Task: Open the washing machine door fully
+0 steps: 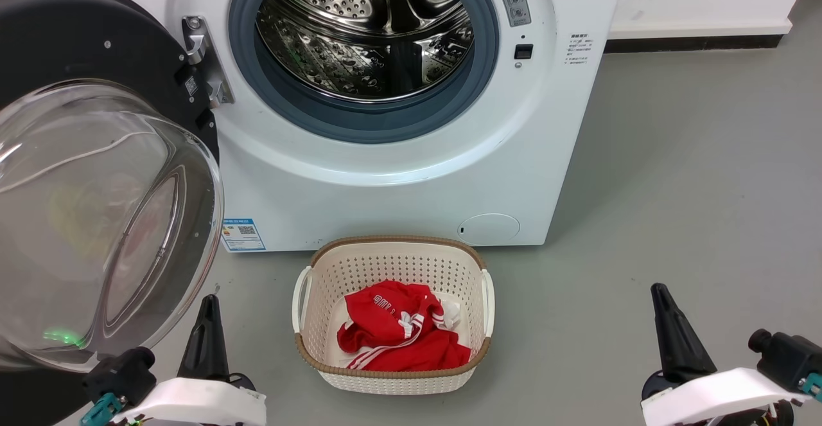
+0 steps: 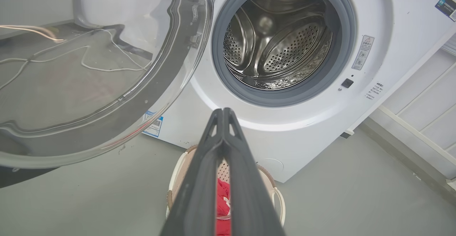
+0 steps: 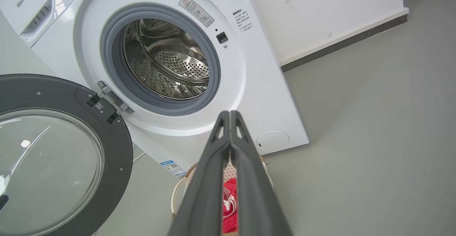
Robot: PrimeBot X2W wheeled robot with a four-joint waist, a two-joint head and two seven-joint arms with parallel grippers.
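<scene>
Door (image 1: pixel 103 175), round glossy black with glass bowl, stands open left of white boxy washing machine (image 1: pixel 398 182)
Seems heavy, rigid, slick; push the black rim (image 3: pixel 53 86) far from its metal hinge (image 1: pixel 205 60); left gripper (image 2: pixel 222 113) and right gripper (image 3: pixel 229 115) clenched, empty

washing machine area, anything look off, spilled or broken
Nothing looks spilled or broken. The washing machine door hangs open on its hinge, the drum is empty, and the basket stands upright with a red garment inside. One loose thing: a thin white cable on the floor, seen through the door glass.
</scene>
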